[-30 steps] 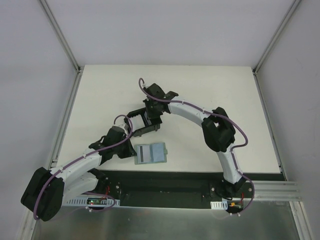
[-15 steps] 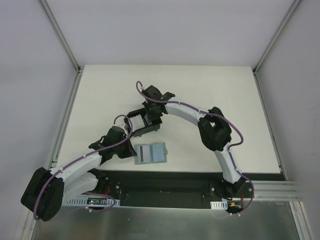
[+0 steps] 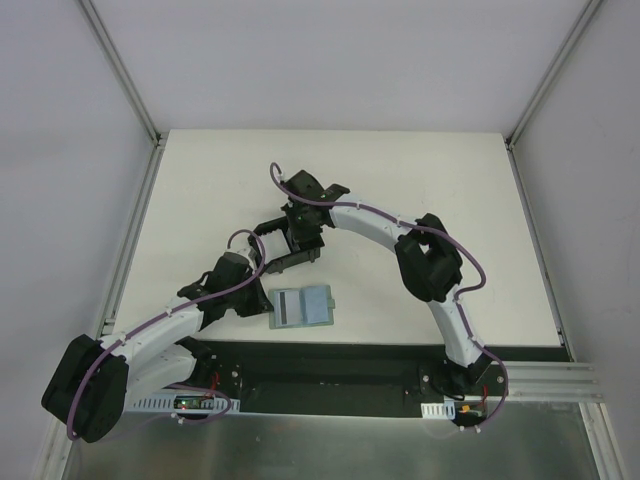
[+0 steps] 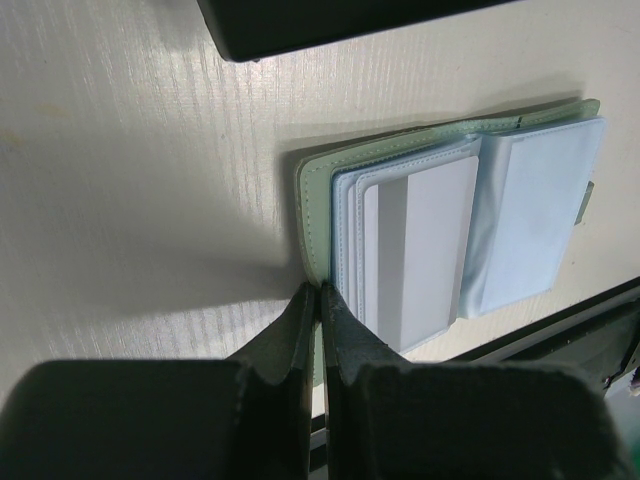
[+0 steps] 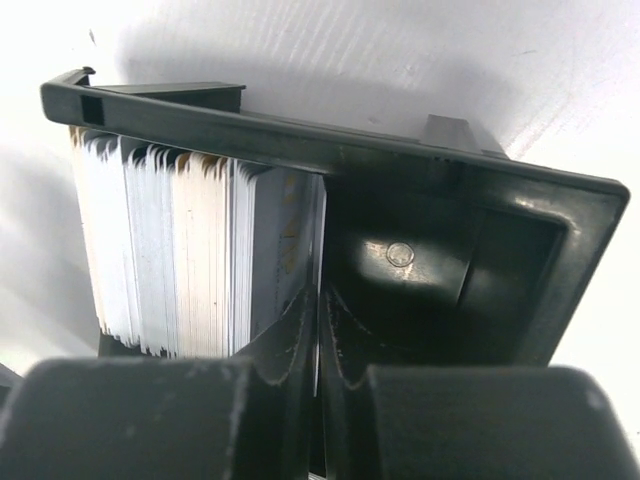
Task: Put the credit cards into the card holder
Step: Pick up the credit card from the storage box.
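Right gripper (image 5: 320, 310) clenched on a credit card (image 5: 300, 230) standing inside the card holder (image 5: 450, 260) beside stacked cards (image 5: 170, 250); left gripper (image 4: 321, 300) pinching the edge of the green case (image 4: 312, 200)

We log a white tabletop (image 3: 420, 180) boxed in by plain pale-grey panels: far wall (image 3: 340, 60), left wall (image 3: 50, 200), right wall (image 3: 600, 220). Aluminium posts rise at the far-left corner (image 3: 120, 70) and the far-right corner (image 3: 555, 70). At the near edge we see a black mounting strip (image 3: 330, 362), then a brushed metal sheet (image 3: 330, 445). A slotted aluminium rail (image 3: 560, 378) lies near right. Light is soft and even, with mild shadows on the tabletop.
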`<state>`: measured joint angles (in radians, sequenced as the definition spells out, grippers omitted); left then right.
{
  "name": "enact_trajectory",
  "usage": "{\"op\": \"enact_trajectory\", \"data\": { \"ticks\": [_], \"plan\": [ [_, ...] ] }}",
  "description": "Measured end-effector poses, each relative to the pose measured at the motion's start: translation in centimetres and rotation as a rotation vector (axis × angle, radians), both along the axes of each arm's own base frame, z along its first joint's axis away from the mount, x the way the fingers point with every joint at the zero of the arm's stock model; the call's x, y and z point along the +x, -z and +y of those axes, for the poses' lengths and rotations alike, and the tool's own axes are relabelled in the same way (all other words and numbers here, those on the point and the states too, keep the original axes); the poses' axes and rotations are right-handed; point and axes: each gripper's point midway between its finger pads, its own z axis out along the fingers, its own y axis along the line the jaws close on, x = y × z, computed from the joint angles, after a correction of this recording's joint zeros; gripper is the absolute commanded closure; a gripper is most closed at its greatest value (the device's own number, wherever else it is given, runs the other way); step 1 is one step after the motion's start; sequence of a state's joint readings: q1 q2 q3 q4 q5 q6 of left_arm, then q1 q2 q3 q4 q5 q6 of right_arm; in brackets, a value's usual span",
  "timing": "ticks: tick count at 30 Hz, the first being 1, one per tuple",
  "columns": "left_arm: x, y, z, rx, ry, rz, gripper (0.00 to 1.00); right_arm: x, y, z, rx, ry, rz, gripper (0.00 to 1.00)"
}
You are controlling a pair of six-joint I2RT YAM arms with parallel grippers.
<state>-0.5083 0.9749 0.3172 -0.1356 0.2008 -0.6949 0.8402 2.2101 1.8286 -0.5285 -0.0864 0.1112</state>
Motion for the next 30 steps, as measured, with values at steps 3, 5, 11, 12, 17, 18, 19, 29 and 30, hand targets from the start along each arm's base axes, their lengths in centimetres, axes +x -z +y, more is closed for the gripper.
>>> {"op": "enact_trajectory", "data": {
  "ticks": [3,5,11,12,17,18,19,29,30],
  "plan": [
    [0.0,0.0,0.0,0.0,0.0,0.0,1.0,0.0,-0.1,0.3,0.011,-0.007,0.004,0.99],
    [0.0,0.0,0.0,0.0,0.0,0.0,1.0,0.1,-0.2,0.4,0.013,-0.008,0.002,1.0],
    [0.0,0.0,0.0,0.0,0.0,0.0,1.0,0.6,-0.2,-0.2,-0.016,0.006,-0.032,1.0],
    [0.0,0.0,0.0,0.0,0.0,0.0,1.0,0.8,-0.4,-0.5,-0.024,0.012,-0.045,1.0],
    [0.0,0.0,0.0,-0.001,0.0,-0.001,1.0,0.8,-3.3,-1.5,-0.015,0.031,-0.099,1.0],
    [0.0,0.0,0.0,-0.001,0.0,-0.001,1.0,0.9,-4.4,-1.6,-0.002,0.035,-0.117,1.0],
    [0.0,0.0,0.0,-0.001,0.0,0.0,1.0,1.0,-5.4,-1.7,0.01,0.04,-0.137,1.0],
    [0.0,0.0,0.0,-0.001,0.001,0.0,1.0,-2.0,-10.9,-5.5,0.115,0.093,-0.223,1.0],
    [0.0,0.0,0.0,-0.003,0.002,0.001,1.0,-2.5,-11.0,-6.0,0.127,0.104,-0.223,0.99]
  ]
}}
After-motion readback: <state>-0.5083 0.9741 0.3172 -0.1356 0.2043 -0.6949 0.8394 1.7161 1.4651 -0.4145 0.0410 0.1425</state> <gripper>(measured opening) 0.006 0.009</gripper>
